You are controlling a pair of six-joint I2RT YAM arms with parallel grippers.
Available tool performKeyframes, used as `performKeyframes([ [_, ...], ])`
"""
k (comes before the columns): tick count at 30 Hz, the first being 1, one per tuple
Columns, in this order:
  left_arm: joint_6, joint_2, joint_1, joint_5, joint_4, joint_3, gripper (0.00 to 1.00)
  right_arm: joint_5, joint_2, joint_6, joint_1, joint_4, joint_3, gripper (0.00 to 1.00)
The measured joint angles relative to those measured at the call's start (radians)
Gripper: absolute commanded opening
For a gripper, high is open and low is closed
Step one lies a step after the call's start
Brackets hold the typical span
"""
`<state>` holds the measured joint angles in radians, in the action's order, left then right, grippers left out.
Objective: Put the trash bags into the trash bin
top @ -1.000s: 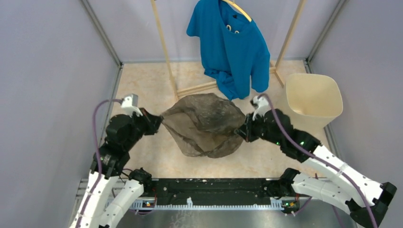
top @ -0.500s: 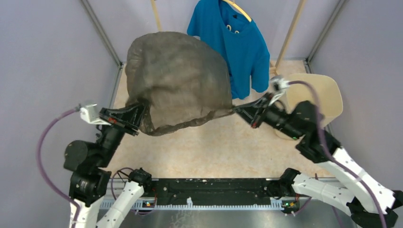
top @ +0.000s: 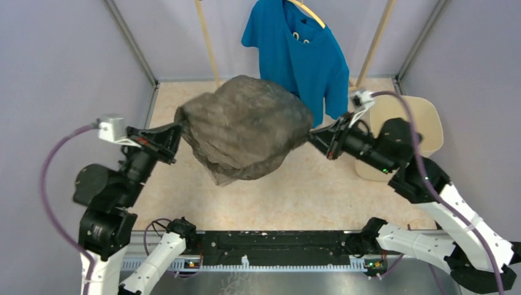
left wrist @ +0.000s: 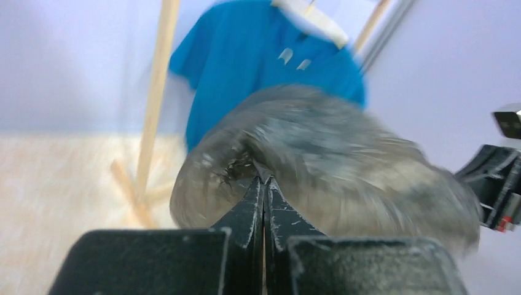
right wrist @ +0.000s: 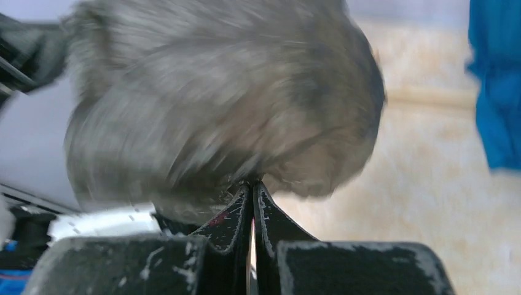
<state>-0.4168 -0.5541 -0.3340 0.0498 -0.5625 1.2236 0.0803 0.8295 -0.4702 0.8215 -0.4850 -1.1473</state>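
The dark grey-brown trash bag (top: 246, 126) hangs billowed in the air between both arms, above the floor. My left gripper (top: 177, 132) is shut on the bag's left edge; in the left wrist view the gripper (left wrist: 264, 181) pinches the film of the bag (left wrist: 344, 166). My right gripper (top: 312, 136) is shut on the bag's right edge; in the right wrist view the gripper (right wrist: 252, 184) holds the blurred bag (right wrist: 215, 104). The cream-beige trash bin (top: 424, 126) stands at the right, partly hidden behind my right arm.
A blue T-shirt (top: 301, 55) hangs on a wooden rack (top: 209, 43) at the back, just behind the bag. Grey walls close in left and right. The T-shirt (left wrist: 264, 67) and a rack post (left wrist: 153, 104) show in the left wrist view.
Both grippers lifted the bag off the floor; it ballooned high half a second ago and has now dropped and shrunk lower between the arms. The arms are still moving fast.
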Motion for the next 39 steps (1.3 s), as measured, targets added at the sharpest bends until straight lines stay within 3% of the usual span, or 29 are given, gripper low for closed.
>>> performKeyframes([
  [4, -0.008, 0.002, 0.0, 0.083, 0.167, 0.095, 0.0, 0.01, -0.006, 0.028, 0.0, 0.069, -0.165, 0.0],
  [8, -0.035, 0.059, 0.0, 0.089, 0.229, 0.004, 0.0, -0.007, -0.084, 0.033, 0.0, 0.102, -0.116, 0.0],
  [12, -0.065, 0.064, 0.0, 0.06, 0.152, -0.126, 0.0, -0.026, -0.101, 0.027, 0.0, 0.091, 0.028, 0.0],
  [16, -0.069, 0.04, 0.0, 0.018, 0.044, -0.152, 0.0, -0.038, -0.071, 0.024, 0.0, 0.002, 0.127, 0.0],
  [21, -0.076, 0.013, 0.0, 0.006, 0.015, -0.052, 0.0, -0.051, -0.056, 0.056, 0.0, -0.069, 0.045, 0.0],
  [25, -0.114, 0.006, 0.0, 0.009, 0.066, 0.019, 0.0, -0.043, -0.064, 0.087, 0.0, -0.032, -0.061, 0.0],
  [33, -0.241, 0.08, 0.0, -0.015, 0.036, -0.199, 0.0, -0.076, -0.09, 0.129, 0.0, -0.068, -0.028, 0.0],
  [37, -0.23, 0.058, 0.0, -0.05, -0.006, -0.206, 0.0, -0.092, -0.09, 0.129, 0.0, -0.102, 0.025, 0.0],
  [39, -0.202, 0.023, 0.0, -0.064, -0.012, -0.165, 0.0, -0.1, -0.086, 0.129, 0.0, -0.105, 0.038, 0.09],
])
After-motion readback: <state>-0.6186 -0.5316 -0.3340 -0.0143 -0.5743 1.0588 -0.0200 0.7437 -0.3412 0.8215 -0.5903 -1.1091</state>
